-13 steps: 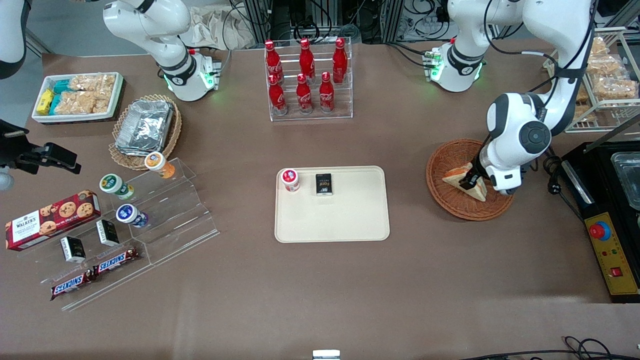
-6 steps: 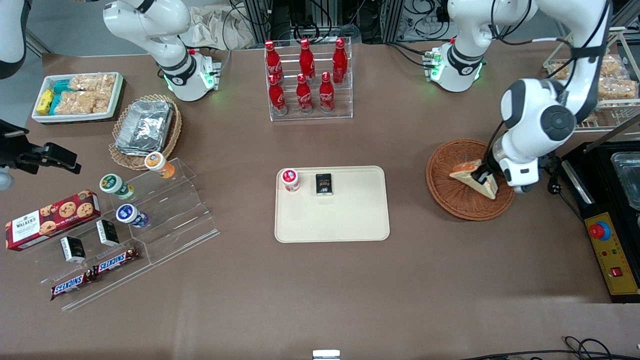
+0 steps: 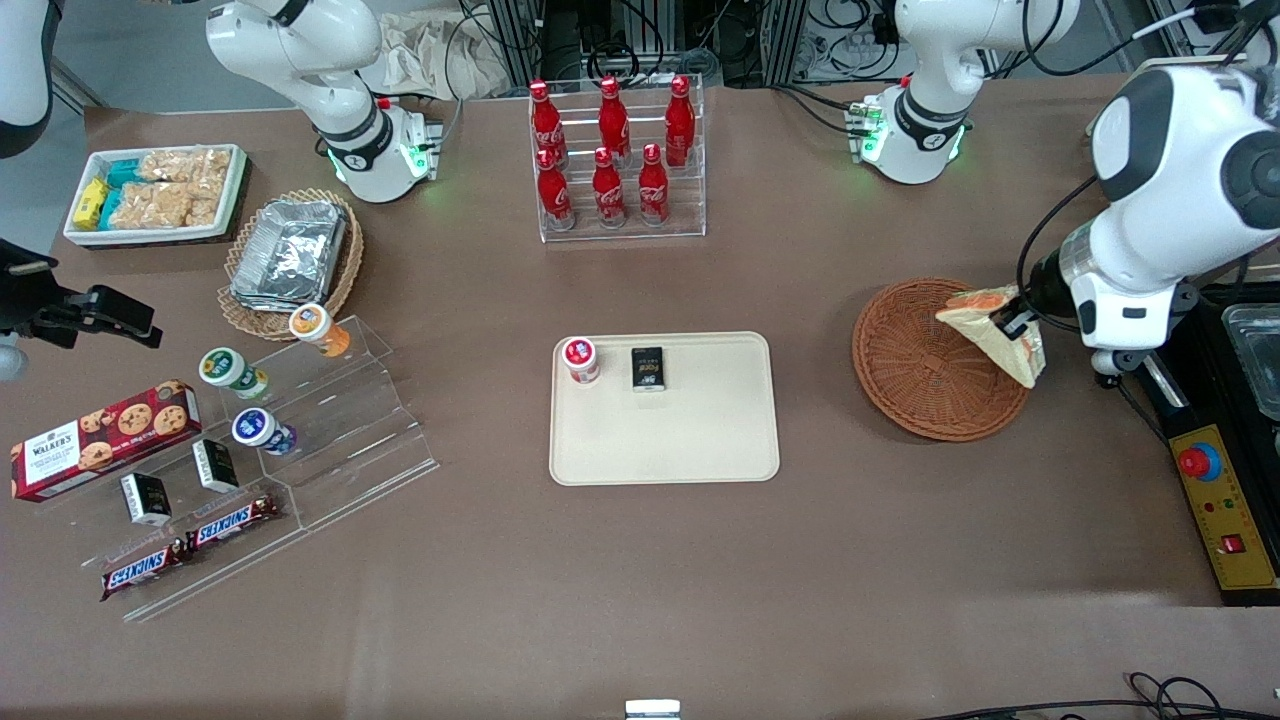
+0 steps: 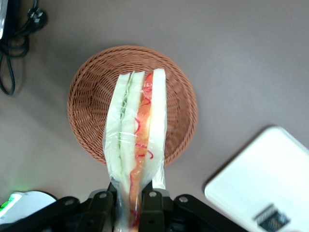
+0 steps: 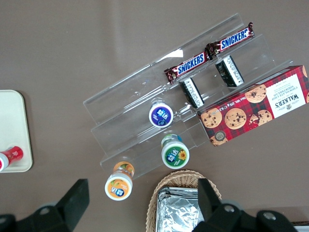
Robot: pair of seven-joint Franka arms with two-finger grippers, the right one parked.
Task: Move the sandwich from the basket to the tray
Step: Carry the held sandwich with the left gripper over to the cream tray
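- Tray (image 3: 700, 440): stood well apart toward the table's middle, bare space free — carry there judged next.
- Basket (image 3: 915, 365): now empty.
- Gripper (image 3: 1012, 322): had risen above the basket's rim.
- Sandwich (image 4: 137, 145): clamped between closed fingers (image 4: 152, 205), lifted clear.

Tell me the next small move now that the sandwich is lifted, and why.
Probably carry it sideways toward the tray. The gripper is shut on the sandwich, which hangs clear above the basket; the tray's part nearer the front camera is bare, away from the cup and packet.
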